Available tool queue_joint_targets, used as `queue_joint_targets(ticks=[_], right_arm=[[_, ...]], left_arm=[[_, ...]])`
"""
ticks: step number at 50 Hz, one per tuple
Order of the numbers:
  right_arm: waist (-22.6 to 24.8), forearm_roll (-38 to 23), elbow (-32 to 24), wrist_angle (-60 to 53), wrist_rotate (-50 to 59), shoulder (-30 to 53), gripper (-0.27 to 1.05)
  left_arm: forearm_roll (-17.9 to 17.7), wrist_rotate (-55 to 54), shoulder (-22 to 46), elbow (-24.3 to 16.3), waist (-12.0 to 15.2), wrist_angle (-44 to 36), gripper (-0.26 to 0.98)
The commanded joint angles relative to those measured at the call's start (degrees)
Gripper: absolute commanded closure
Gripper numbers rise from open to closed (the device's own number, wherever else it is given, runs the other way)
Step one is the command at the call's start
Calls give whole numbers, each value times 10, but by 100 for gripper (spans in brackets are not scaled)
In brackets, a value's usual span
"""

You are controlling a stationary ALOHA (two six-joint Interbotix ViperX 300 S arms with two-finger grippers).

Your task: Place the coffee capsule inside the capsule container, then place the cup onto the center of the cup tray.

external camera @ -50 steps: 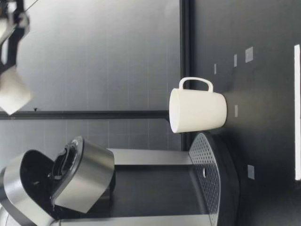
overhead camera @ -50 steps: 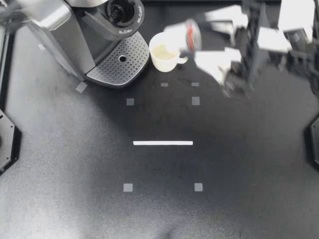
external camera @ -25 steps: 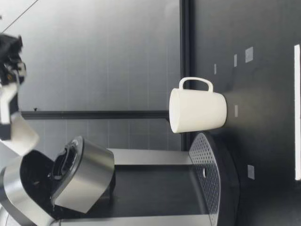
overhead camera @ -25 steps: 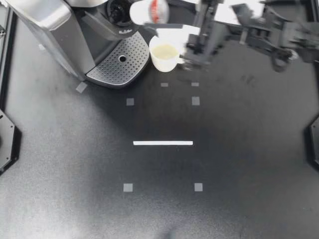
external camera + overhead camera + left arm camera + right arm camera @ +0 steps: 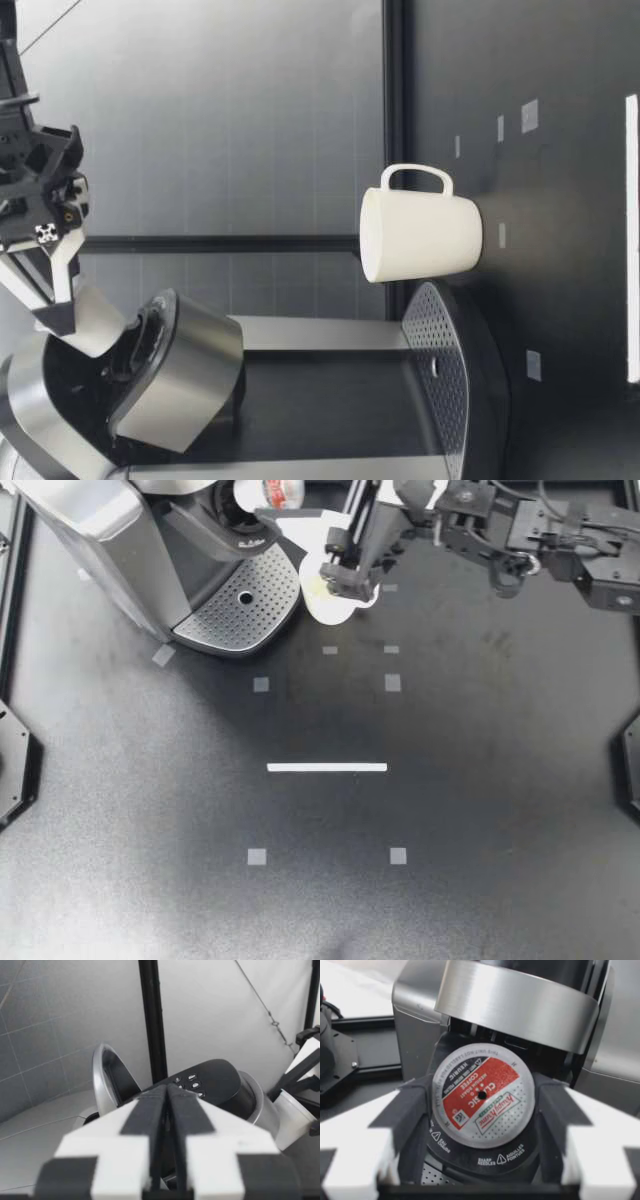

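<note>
My right gripper [image 5: 273,504] reaches in over the coffee machine [image 5: 120,540], shut on the coffee capsule [image 5: 268,491]. In the right wrist view the capsule [image 5: 482,1094], with its red and black foil lid, sits between the fingers [image 5: 404,1110] just above the round capsule container [image 5: 485,1162]. The low view shows the capsule [image 5: 97,323] tilted at the mouth of the open brew head [image 5: 170,372]. The white cup [image 5: 322,602] stands beside the perforated cup tray [image 5: 240,605], partly under my right arm. My left gripper [image 5: 167,1092] is shut on nothing, behind the machine.
The machine's lid [image 5: 520,1002] stands raised over the container. White tape marks [image 5: 327,767] and small grey squares [image 5: 392,682] dot the dark table. A black frame post [image 5: 152,1020] rises behind the machine.
My right arm has swung left with the capsule, from right of the cup to over the machine's opening. The cup has not moved.
</note>
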Motion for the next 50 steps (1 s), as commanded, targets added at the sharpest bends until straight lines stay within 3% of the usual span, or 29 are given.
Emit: queue_joint_targets(ticks=[1,38,50], right_arm=[[-4,-1,-16,-3,-1,-5,24],[-3,-1,-50,32,-12,35,22],[-4,-2,-58,27,-14,37,7]], left_arm=[[3,0,2,-8,1,0,60],[3,0,2,-7,1,1,60],[4,0,2,-6,1,1,60]])
